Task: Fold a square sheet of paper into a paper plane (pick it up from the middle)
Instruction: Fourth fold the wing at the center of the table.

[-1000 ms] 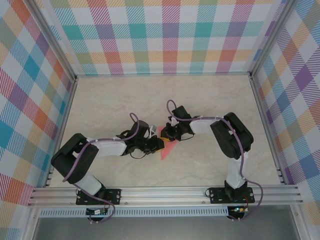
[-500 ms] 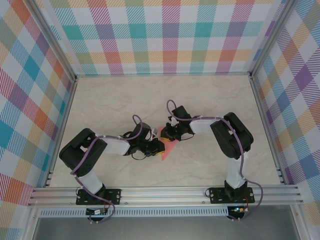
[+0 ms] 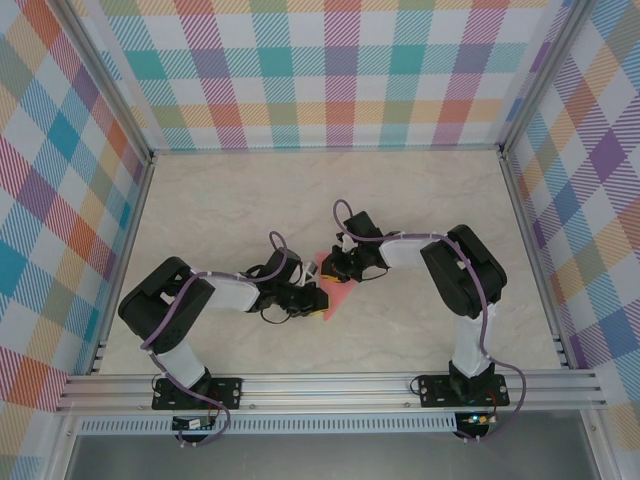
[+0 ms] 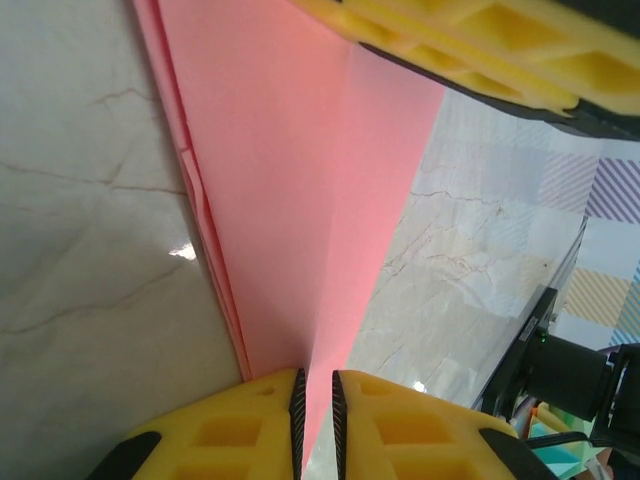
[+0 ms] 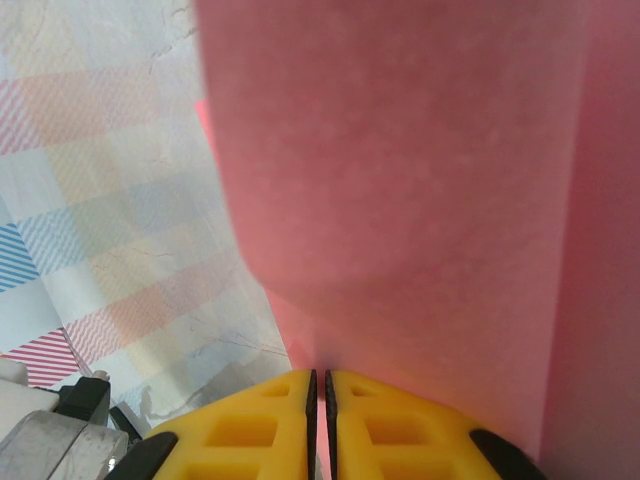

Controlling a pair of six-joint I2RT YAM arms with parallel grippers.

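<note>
Since a second ago: left arm has drawn its elbow in toward the middle of the table (image 3: 230,210), and the left tool (image 3: 318,301) has slid a little nearer the base rail. The pink shape looks shorter at its near tip. Right arm much as it was.

Left tool, wrist view (image 4: 316,381): yellow fingers all but closed, only a thin slit left. A raised fold of the sheet of paper (image 4: 300,200) runs straight under that slit; the fingers slide along it, not pinching it. Layered edges show along the sheet's left side, so it is already folded over on itself.

Sheet of paper (image 3: 341,294): near the table's middle, between the two tools, held by the right one only. Whether its underside touches the table I cannot tell.

Right tool (image 3: 333,270), over the far part of the sheet. In its wrist view (image 5: 319,378) the fingers are pressed nearly together with pink paper (image 5: 420,200) rising out of the gap. It is clamped on the sheet.

Handling, my judgement: very light, thin, limp and easily torn or mis-creased. It will buckle if the tools close in on each other and rip if both grip it and pull apart. Best held on folded edges or the ridge, where layers stiffen it. Smooth table, so a loose sheet would probably slide.
</note>
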